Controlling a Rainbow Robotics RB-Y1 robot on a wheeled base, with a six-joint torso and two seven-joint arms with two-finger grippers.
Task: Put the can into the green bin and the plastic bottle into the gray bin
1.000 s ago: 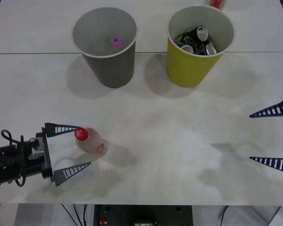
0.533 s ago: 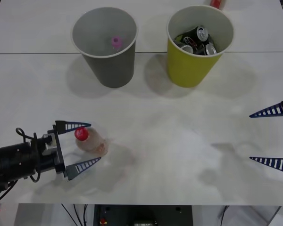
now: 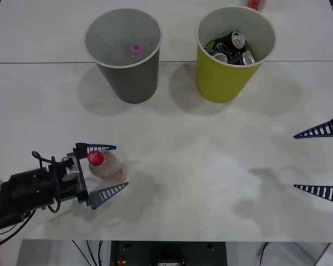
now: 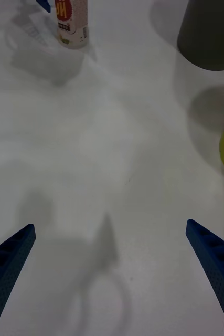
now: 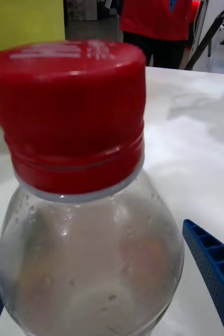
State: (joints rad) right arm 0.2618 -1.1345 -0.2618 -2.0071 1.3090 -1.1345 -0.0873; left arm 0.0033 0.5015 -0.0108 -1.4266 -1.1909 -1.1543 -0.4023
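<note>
My left gripper is wide open around the plastic bottle. I should squeeze only when its body sits between both fingers, then lift gently.

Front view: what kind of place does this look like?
Probably a robot test bench for waste sorting: a plain white table, a dark gray tapered bin beside a yellow-green tapered bin holding cans.

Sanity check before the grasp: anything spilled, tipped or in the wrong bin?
Nothing stands out. The plastic bottle stands upright between the open fingers of the left gripper. The gray bin and the green bin are upright, cans in the green one. The right gripper waits open at the table's right.
</note>
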